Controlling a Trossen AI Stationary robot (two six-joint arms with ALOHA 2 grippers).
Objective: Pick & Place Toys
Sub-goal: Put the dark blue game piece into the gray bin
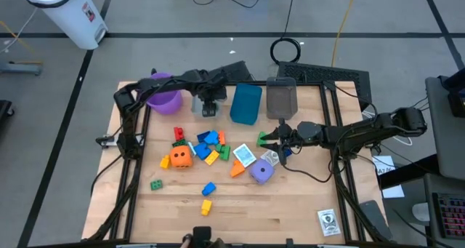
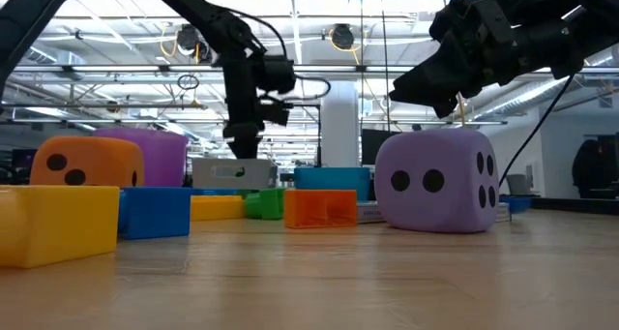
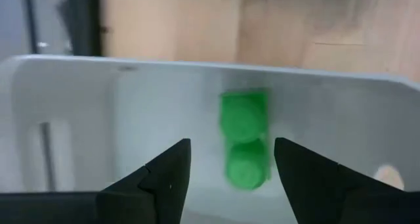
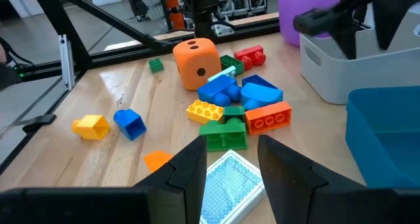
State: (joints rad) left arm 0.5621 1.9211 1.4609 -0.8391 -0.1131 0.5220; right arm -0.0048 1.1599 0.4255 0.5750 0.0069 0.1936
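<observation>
My left gripper [image 1: 209,111] hangs open, pointing down into a white-grey bin [image 3: 131,99] at the table's far side. A green brick [image 3: 244,148] lies on the bin's floor below the gap between the fingers, touching neither. The other toys sit mid-table: an orange die [image 1: 181,156], a purple die [image 1: 262,171], a flat printed card pack and a heap of coloured bricks [image 1: 211,142]. My right gripper [image 1: 275,139] hovers nearly level just right of the heap. It is open, with nothing between its fingers [image 4: 190,165].
A purple cup [image 1: 163,95] stands left of the white-grey bin. A blue bin [image 1: 245,102] and a clear grey bin [image 1: 282,99] stand to its right. Loose green [image 1: 156,184], blue [image 1: 209,188] and yellow [image 1: 206,206] bricks lie toward the near edge. A card [image 1: 328,220] lies at the near right.
</observation>
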